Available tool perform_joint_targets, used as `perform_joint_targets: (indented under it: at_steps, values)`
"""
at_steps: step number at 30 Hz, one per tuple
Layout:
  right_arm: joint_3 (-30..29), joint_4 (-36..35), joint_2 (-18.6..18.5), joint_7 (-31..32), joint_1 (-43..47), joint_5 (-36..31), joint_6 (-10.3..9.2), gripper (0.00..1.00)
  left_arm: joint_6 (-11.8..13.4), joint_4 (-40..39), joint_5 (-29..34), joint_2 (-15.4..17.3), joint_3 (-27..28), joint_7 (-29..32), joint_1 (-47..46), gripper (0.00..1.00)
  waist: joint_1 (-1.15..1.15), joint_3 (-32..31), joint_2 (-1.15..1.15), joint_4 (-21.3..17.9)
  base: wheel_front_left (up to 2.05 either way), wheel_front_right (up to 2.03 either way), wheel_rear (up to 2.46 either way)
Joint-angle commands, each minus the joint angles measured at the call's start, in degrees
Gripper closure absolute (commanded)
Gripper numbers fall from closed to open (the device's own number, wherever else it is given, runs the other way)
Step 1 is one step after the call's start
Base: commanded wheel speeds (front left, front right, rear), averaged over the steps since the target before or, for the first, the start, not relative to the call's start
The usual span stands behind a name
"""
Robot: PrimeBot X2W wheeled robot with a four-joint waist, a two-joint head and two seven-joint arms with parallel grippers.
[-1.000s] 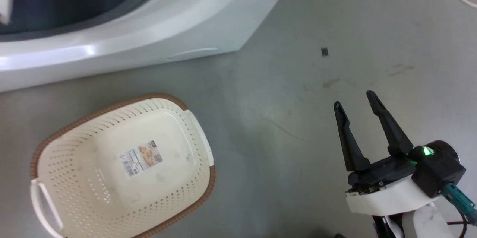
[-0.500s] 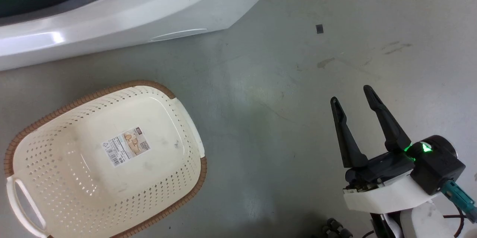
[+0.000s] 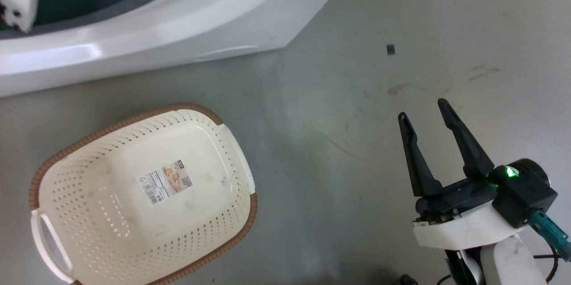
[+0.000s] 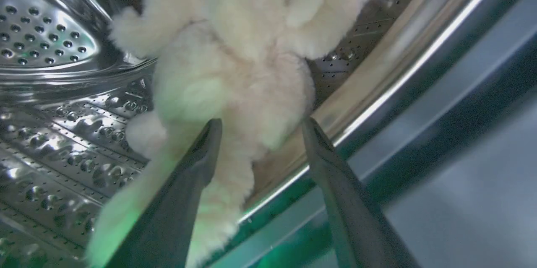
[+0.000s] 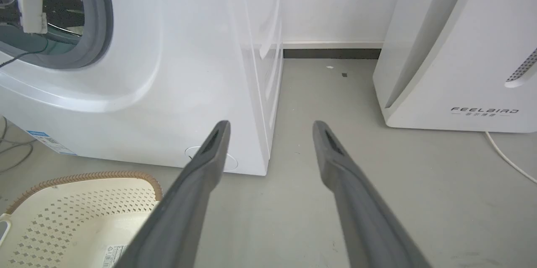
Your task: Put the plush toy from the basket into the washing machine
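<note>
Plush toy (image 4: 235, 71) is inside the washing machine (image 3: 178, 30), lying on the steel drum (image 4: 50, 29) wall, close to the drum's front lip. One shaggy limb trails down toward that lip. Basket (image 3: 209, 151) sits on the floor (image 3: 334, 97) in front of the machine, nothing in it.

Left pincer (image 4: 261, 122): jaws wide apart, tips either side of the toy's lower body. Fur lies between them but no squeeze shows, so prob. holding nothing. Right pincer (image 3: 422, 108): also spread open, empty, over bare floor, well apart from basket.

Handling, my read: light, v. soft, squashes w/ any pressure, not fragile. The long pile looks slippery-ish, so a pinch on fur tips alone would likely slide off. If it needs a re-grip or a push deeper, go for the thick torso or the base of a limb, w/ fingers sunk past the fur into the stuffing. It'll flop & drape, so the trailing limb could sag over the lip onto the grey gasket (image 5: 107, 20).
</note>
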Motion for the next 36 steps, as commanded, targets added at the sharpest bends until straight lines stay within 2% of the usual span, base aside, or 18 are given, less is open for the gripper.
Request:
perform_joint_targets:
  at_steps: [1,9,14,18,23,27,31,36]
  values:
    - [-0.3,0.3,0.0,-0.3,-0.4,-0.5,-0.05,0.0,-0.2,1.1,-0.8,-0.6,-0.4,-1.3,1.8,0.0,-0.01,-2.4,0.0,0.8,0.0,0.0,0.0]
    - [-1.9,2.3,0.0,-0.3,1.8,-2.0,-0.05,0.0,0.2,6.6,-4.0,-5.2,-0.2,-10.6,9.9,0.0,-0.01,-12.2,0.0,3.4,0.0,0.0,0.0]
    - [-2.5,3.2,0.0,-0.3,3.7,-2.7,-0.05,0.0,2.6,5.4,-6.0,-8.3,2.2,-13.7,16.8,0.0,-0.01,-18.9,0.0,5.5,0.0,0.0,0.0]
    - [-3.2,3.4,0.0,-0.3,5.4,-3.3,-0.05,0.0,7.0,-4.0,-5.3,-8.9,8.4,-13.8,23.8,0.0,-0.01,-23.7,0.0,7.2,0.0,0.0,0.0]
    - [-4.2,3.4,0.0,-0.3,7.5,-4.0,-0.05,0.0,13.1,-19.4,-2.3,-9.2,18.4,-13.9,37.5,0.0,-0.01,-28.5,0.0,9.1,0.0,0.0,0.0]
    - [-5.0,3.1,0.0,-0.3,8.8,-4.4,-0.05,0.0,16.9,-29.7,0.2,-10.5,25.6,-13.9,48.6,0.0,-0.01,-30.9,0.0,10.3,0.0,0.0,0.0]
    - [-5.8,2.8,0.0,-0.3,9.9,-4.4,-0.05,0.0,19.2,-36.4,2.8,-12.3,30.7,-13.9,58.0,0.0,-0.01,-33.2,0.0,11.4,0.0,0.0,0.0]
    - [-5.9,3.0,0.0,-0.3,11.3,-4.3,-0.05,0.0,20.2,-40.6,4.6,-14.6,34.5,-13.9,65.9,0.0,-0.01,-35.4,0.0,12.0,0.0,0.0,0.0]
